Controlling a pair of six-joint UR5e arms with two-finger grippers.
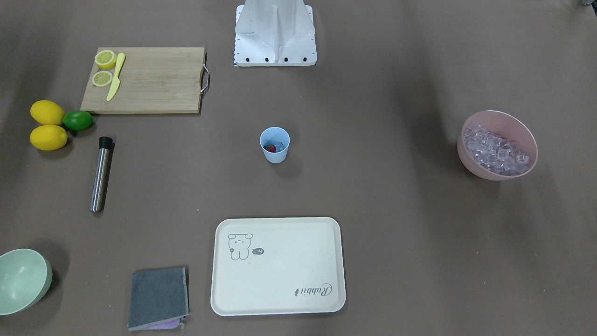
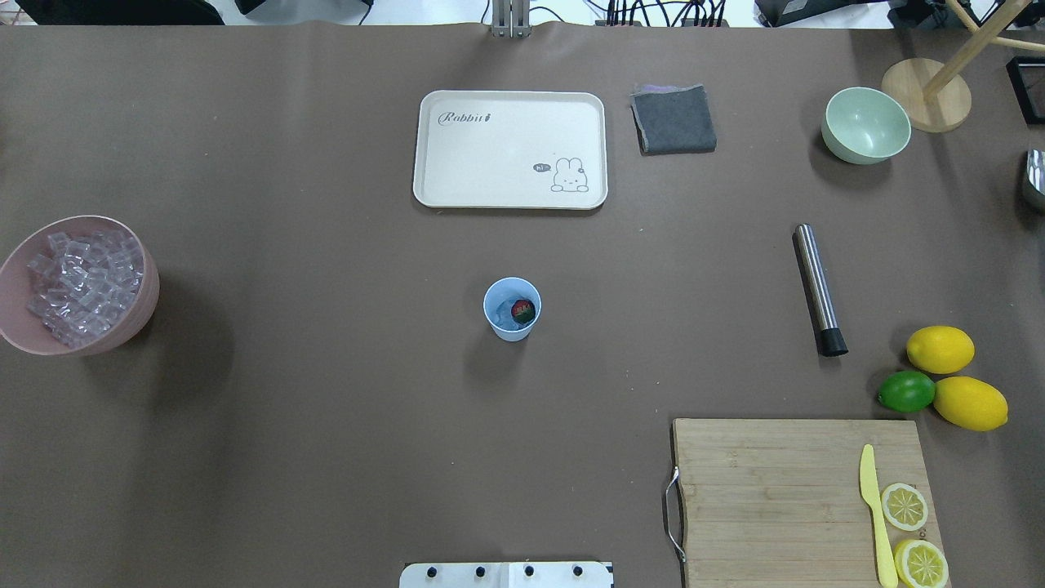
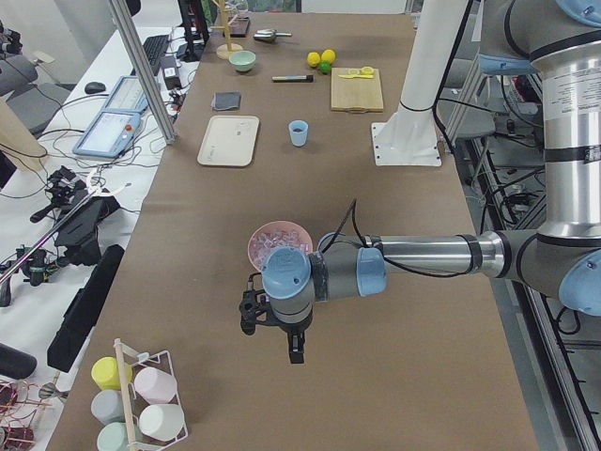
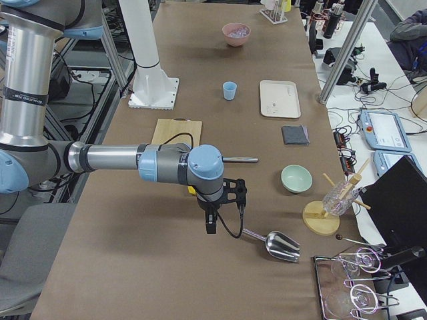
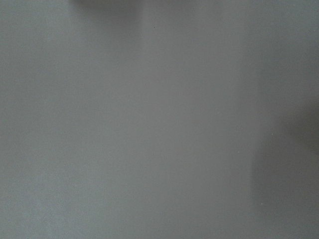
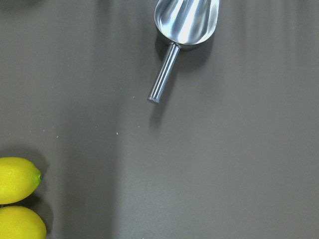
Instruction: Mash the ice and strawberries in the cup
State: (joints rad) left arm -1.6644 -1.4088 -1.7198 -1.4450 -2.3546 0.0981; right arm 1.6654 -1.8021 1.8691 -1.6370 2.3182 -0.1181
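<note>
The left gripper (image 3: 274, 331) hangs over the table (image 2: 326, 408) beside the pink bowl (image 2: 145, 314); the right gripper (image 4: 215, 215) hangs at the right end near a scoop (image 4: 280, 245). Both touch nothing; their opening I cannot tell. The tray (image 2: 506, 155) lies far, centre. The cup (image 2: 512, 328) stands mid-table, holding 1 strawberry (image 2: 523, 310) on ice (image 1: 277, 141); more ice heaps the pink bowl at the left end. Cluttered desks (image 3: 113, 122) line the far side.

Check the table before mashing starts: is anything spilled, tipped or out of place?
Nothing stands out. The cup stands upright mid-table with the strawberry inside. The ice is heaped in the pink bowl, with no loose cubes visible on the table. The metal muddler lies flat near the lemons.
</note>
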